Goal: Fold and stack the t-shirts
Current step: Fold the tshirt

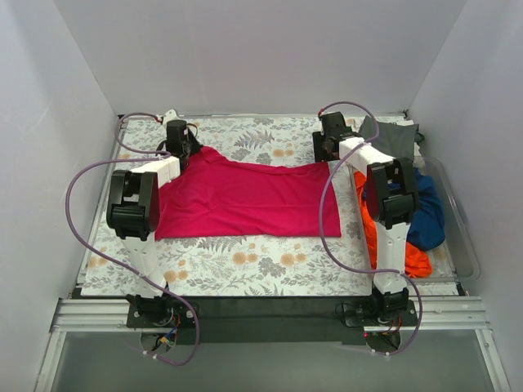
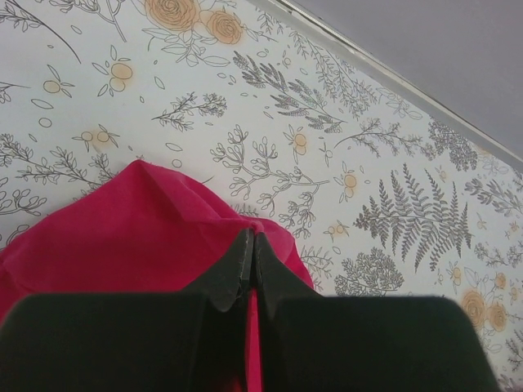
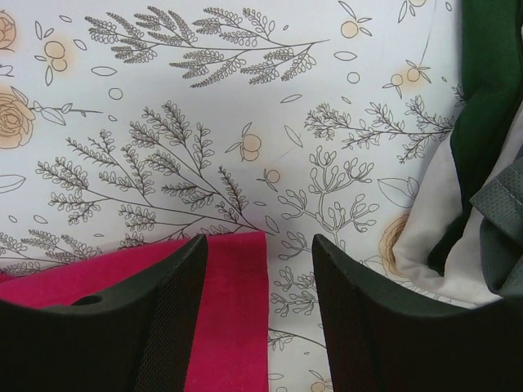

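Bench (image 1: pixel 65 314) is carrying everything under a floral cloth (image 1: pixel 270 265). A clear tray (image 1: pixel 464 245) is sitting along its right edge.

Pink t-shirt (image 1: pixel 245 200) is lying spread across the middle of the bench, long side running left to right. It's mostly flat and its near edge is looking straight.

The other t-shirts are lying unfolded on the right. Orange one (image 1: pixel 415 261) and navy one (image 1: pixel 429 219) are heaped together by the tray, can't tell how far inside it. Grey-green one (image 1: pixel 392 139) is lying at the far right corner. No folded stack is showing anywhere.

Left fingers (image 2: pixel 245 261) are pressed together, pinching the pink t-shirt at its far left corner. In the left wrist view the fabric is peaking up into the pinch.

Right fingers (image 3: pixel 176 310) are standing spread over the far right corner and gripping nothing. That corner is lying flat on the cloth below the gap, with the grey-green t-shirt just off to the right.

My read: this is the first shirt, and the first fold is being set up with only one of two corners secured.

Next move, as I'm judging it:
- Right fingers are needing to drop onto the corner and close on shirt fabric only, not the floral cloth under it.
- Then both arms are needing to lift together at matched height and carry the far edge toward the near edge, so the fold is landing square.
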Available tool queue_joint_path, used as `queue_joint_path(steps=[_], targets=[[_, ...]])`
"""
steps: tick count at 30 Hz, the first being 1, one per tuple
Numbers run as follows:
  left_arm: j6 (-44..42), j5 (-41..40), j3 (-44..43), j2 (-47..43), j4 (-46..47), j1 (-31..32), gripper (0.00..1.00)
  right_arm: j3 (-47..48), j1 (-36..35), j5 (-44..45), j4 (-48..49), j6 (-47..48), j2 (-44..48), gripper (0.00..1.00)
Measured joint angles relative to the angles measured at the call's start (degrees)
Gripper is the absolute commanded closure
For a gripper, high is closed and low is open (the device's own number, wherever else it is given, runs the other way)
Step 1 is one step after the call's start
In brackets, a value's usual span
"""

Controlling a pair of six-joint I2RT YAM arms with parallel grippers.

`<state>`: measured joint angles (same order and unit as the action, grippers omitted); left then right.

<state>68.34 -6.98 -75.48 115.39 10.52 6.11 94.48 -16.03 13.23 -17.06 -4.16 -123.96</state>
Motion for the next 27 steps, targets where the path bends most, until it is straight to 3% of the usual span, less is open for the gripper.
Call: queue_joint_path(steps=[16,23,27], targets=[[-0.5,1.5,0.0,-2.5,-1.6,0.0,1.00,4.8,0.4,-4.0,-4.0,0.1,-4.4,0.58],[-0.6,1.5,0.0,-4.5,-1.7,0.0,1.00,4.9,0.3,-4.3,-4.6,0.0,-4.6,0.71],[-0.7,1.4,0.0,-4.9,-1.7,0.0,1.00,4.8,0.3,-4.6,-4.9,-0.1,-4.5,0.90]])
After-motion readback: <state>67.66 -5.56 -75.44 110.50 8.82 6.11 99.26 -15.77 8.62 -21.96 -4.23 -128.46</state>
